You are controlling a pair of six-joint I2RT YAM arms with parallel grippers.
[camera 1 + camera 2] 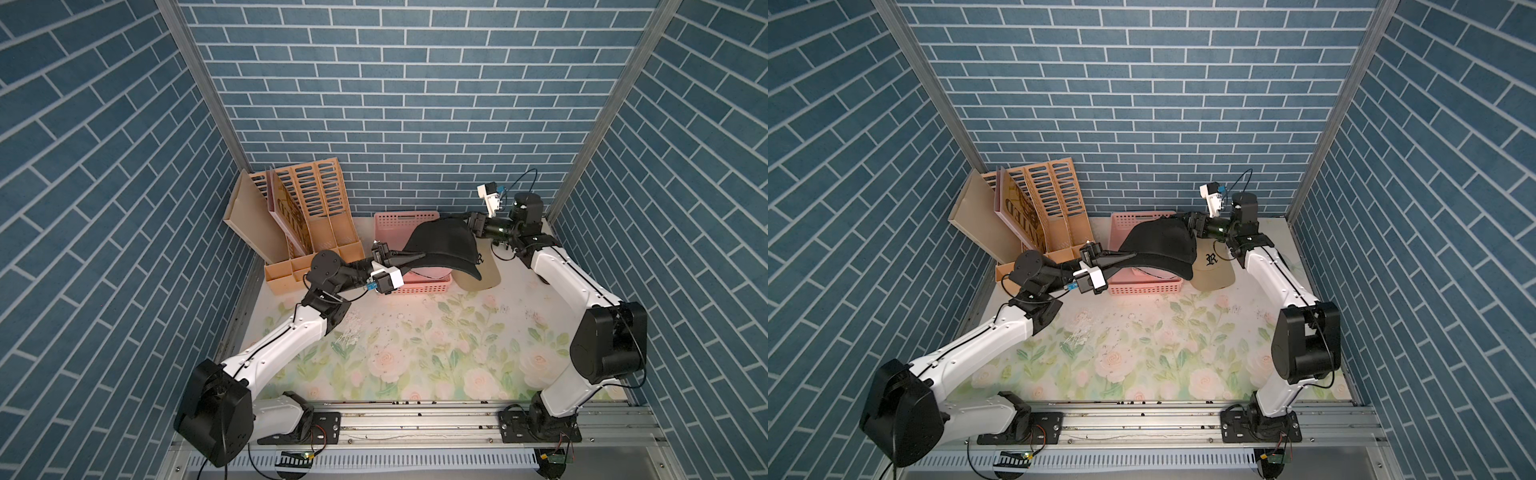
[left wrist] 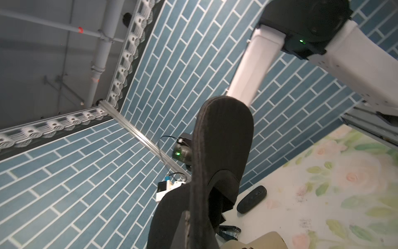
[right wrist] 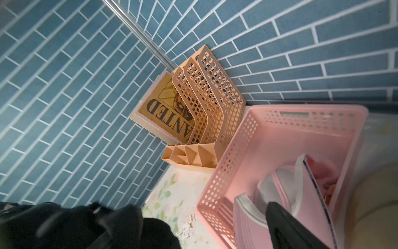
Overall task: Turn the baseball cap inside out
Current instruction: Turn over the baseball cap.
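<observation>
Black cap [image 1: 444, 245] between left fingers [image 2: 184, 229]

Staged robot test cell in a lab, blue brick-print wall panels [image 1: 415, 104] on aluminium posts [image 1: 203, 83], floral printed table cover [image 1: 415, 353], arm bases [image 1: 299, 419] bolted to an aluminium rail [image 1: 415, 420] along the table's near edge, bare ceiling pipes [image 2: 102, 54] overhead.

Two robot arms: left arm [image 1: 282, 345], right arm [image 1: 565, 278]. One pink perforated basket [image 1: 405, 218]. At least three caps: one black baseball cap [image 1: 444, 245], one tan baseball cap [image 1: 1212, 278] with a single letter R, and one pink cap [image 3: 288, 194] in the basket, though I cannot tell if more lie there. One peach file rack [image 1: 320, 195]. One WANTED book [image 3: 163, 107]. One beige folder [image 1: 245, 224]
</observation>
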